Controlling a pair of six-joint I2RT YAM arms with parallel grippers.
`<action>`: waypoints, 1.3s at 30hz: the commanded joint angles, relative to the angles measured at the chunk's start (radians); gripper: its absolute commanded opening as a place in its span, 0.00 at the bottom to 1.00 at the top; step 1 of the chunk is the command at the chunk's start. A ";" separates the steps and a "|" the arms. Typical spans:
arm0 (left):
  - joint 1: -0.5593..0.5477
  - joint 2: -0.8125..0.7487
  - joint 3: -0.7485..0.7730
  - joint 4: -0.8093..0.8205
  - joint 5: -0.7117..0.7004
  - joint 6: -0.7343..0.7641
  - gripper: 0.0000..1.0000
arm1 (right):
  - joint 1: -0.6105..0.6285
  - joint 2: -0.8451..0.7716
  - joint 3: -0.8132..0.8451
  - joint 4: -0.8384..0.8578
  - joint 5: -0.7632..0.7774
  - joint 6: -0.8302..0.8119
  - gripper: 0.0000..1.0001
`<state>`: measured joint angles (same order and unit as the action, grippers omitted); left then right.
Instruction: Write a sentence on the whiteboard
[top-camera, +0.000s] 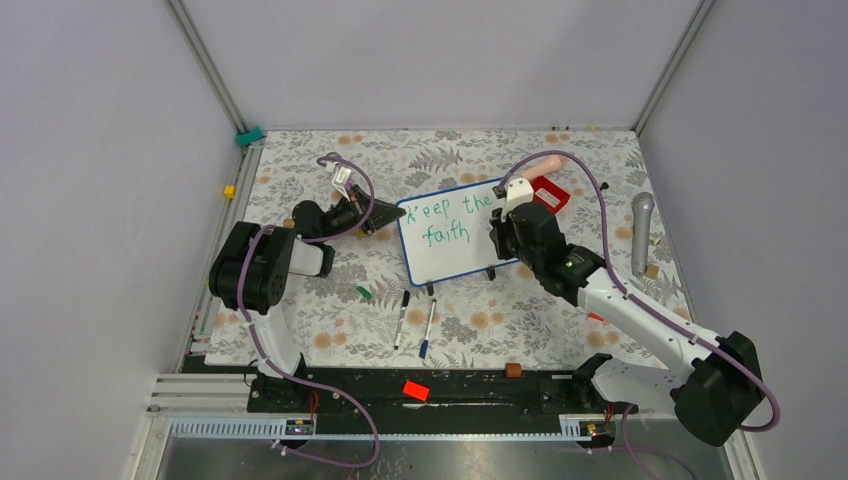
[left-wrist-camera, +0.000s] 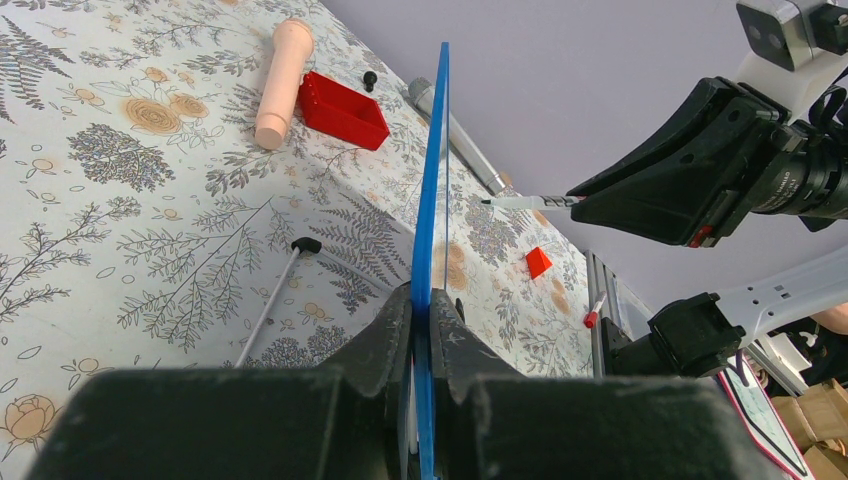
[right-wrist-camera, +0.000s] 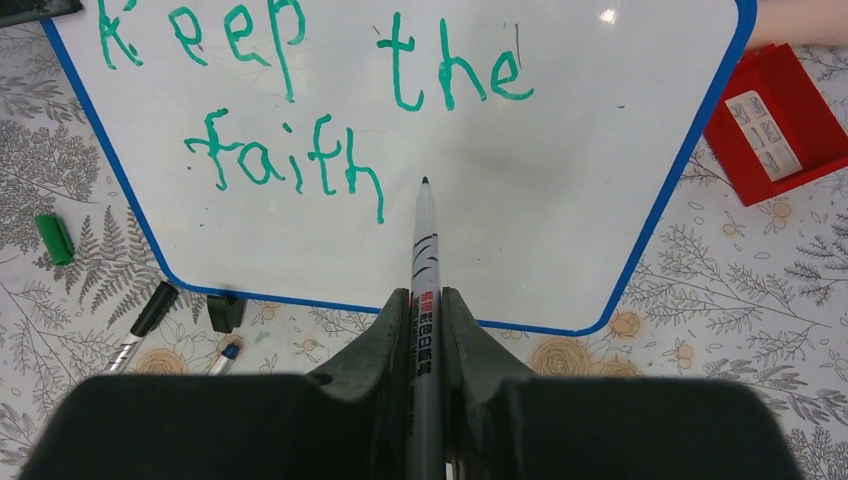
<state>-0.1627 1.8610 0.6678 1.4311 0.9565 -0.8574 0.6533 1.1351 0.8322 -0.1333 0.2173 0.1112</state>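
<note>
We see the whiteboard (top-camera: 455, 235) standing on its feet at the table's centre; the left gripper (left-wrist-camera: 420, 310) is clamped tight on its blue rim at the 9 o'clock edge; the right gripper (right-wrist-camera: 425, 310), at the board's 3 o'clock side, is closed on a marker (right-wrist-camera: 424, 240), its tip just off the face at 3 o'clock of "faith"; the sentence (right-wrist-camera: 310, 100) reads "Keep the faith"; bare white runs from there to the 3 o'clock rim; a red tray (top-camera: 548, 193) sits just beyond the 1 o'clock corner; two pens (top-camera: 402, 318) and a green cap (top-camera: 364, 293) lie at 6 to 7 o'clock.
</note>
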 joint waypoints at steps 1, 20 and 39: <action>-0.007 -0.004 0.016 0.048 0.045 0.045 0.00 | -0.004 0.014 0.016 0.045 -0.022 -0.010 0.00; -0.008 -0.003 0.017 0.048 0.047 0.044 0.00 | -0.003 0.089 0.064 0.034 -0.015 0.002 0.00; -0.007 -0.003 0.018 0.047 0.048 0.045 0.00 | -0.005 0.131 0.080 0.060 0.064 0.005 0.00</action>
<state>-0.1627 1.8610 0.6682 1.4311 0.9569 -0.8574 0.6533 1.2636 0.8722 -0.1200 0.2390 0.1123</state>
